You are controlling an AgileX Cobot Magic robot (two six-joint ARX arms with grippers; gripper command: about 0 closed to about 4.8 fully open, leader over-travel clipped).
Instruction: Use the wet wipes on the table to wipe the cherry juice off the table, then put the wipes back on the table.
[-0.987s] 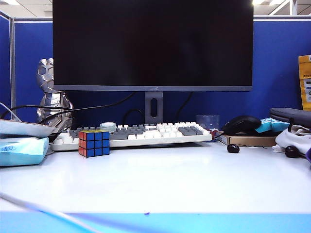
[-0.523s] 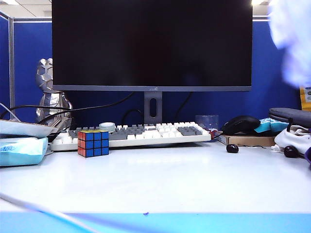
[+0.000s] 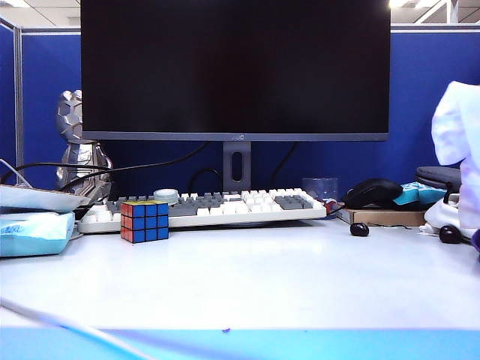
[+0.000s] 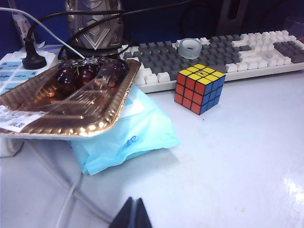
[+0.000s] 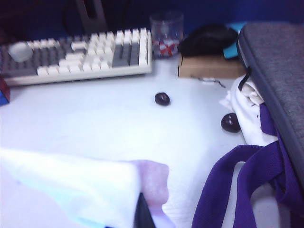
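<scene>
The wet wipes [image 3: 456, 135] hang as a white sheet in the air at the far right of the exterior view, above the table [image 3: 262, 277]. In the right wrist view the wet wipes [image 5: 95, 185], with a pale pink stain, drape over my right gripper [image 5: 142, 216], which is shut on them; only one dark finger shows. Of the cherry juice I make out only a tiny purplish speck [image 3: 225, 329] near the table's blue front edge. My left gripper [image 4: 134, 211] is shut and holds nothing, low over the table near a pale blue tissue pack [image 4: 123, 137].
A keyboard [image 3: 202, 206] and monitor [image 3: 235, 67] stand at the back, with a Rubik's cube [image 3: 145, 220] in front. Two dark cherries [image 3: 360, 229] [image 3: 450, 234] lie at the right. A white bag with purple straps [image 5: 247, 171] and a foil tray of cherries [image 4: 71, 95] sit at the sides.
The wet wipes, out of the exterior view a second ago, came in blurred at the top right and have since dropped lower along the right edge. The left gripper stays still.
</scene>
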